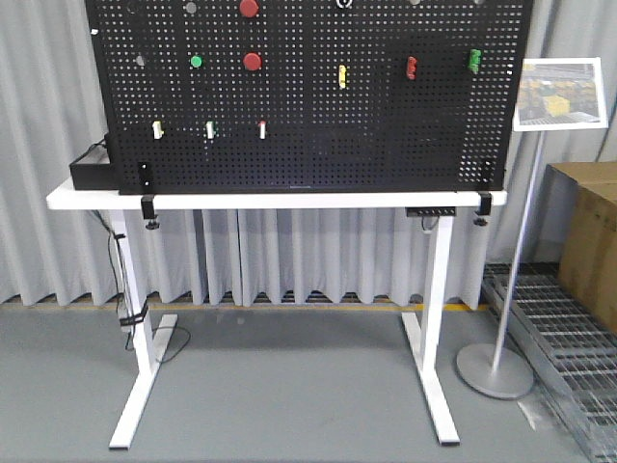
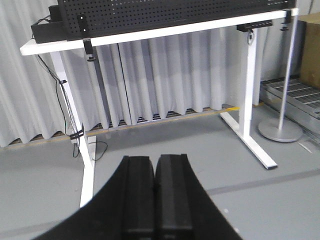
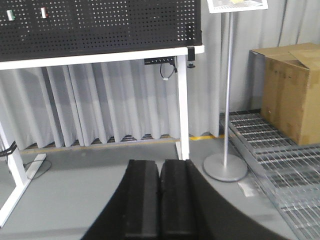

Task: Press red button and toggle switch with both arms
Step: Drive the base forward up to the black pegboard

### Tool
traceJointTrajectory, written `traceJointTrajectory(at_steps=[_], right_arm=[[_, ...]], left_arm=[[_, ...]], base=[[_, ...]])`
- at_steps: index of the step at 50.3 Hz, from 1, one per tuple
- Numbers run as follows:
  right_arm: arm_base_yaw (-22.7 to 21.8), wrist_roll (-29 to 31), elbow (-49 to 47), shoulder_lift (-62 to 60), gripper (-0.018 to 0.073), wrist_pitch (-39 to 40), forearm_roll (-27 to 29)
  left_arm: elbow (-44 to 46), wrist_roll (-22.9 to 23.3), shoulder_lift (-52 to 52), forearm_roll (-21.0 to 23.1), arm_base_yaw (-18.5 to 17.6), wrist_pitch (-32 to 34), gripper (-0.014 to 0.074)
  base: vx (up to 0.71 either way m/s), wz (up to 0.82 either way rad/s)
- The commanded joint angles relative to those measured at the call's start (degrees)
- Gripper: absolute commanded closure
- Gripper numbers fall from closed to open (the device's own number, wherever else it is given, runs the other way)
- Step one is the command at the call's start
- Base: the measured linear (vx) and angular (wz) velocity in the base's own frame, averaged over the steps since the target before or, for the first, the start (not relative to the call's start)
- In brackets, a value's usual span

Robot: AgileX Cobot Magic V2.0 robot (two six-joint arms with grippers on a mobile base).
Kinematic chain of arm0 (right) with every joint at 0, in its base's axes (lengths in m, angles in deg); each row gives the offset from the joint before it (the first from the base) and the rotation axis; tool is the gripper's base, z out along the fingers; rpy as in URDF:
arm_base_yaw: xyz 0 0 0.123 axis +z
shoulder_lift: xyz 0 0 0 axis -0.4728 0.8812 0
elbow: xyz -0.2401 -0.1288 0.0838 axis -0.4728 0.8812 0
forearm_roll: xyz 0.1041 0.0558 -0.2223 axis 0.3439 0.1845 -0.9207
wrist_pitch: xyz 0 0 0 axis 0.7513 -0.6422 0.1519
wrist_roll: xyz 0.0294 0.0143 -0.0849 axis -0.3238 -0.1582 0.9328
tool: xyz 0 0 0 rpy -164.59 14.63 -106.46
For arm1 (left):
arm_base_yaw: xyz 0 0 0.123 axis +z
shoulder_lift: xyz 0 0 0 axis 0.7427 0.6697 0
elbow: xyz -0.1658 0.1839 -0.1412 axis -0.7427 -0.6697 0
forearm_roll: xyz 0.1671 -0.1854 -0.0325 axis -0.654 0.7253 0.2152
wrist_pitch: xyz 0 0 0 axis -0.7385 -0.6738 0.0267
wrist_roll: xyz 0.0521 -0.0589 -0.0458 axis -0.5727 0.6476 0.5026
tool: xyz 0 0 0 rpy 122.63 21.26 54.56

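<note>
A black pegboard (image 1: 318,145) stands upright on a white table (image 1: 241,201). It carries two red round buttons (image 1: 253,62), the other at the top edge (image 1: 249,8), a green button (image 1: 197,62), and small toggle switches: white, green and red ones low left (image 1: 262,129), a yellow (image 1: 342,75), a red (image 1: 412,67) and a green one (image 1: 474,61). No arm shows in the front view. My left gripper (image 2: 155,162) is shut and empty, low, far from the board. My right gripper (image 3: 160,165) is shut and empty, also low and far back.
A sign stand (image 1: 501,371) with a round base stands right of the table. A cardboard box (image 1: 590,241) sits on metal grating (image 1: 549,318) at the far right. A black box (image 1: 93,172) and cables sit at the table's left end. Grey curtains hang behind.
</note>
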Motion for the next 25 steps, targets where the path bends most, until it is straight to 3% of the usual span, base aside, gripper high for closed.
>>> traceJointTrajectory(at_steps=[1,25], right_arm=[[-0.4,0.5,0.6,-0.9,0.0562,4.8,-0.2],[-0.4,0.5,0.6,-0.9,0.0562,4.8,-0.2]], left_arm=[[-2.0,0.4,-0.8,0.1,-0.1,5.0,0.0595],[-2.0,0.4,-0.8,0.1,-0.1,5.0,0.0595]], base=[[0.47,0.03],[0.48,0.04]])
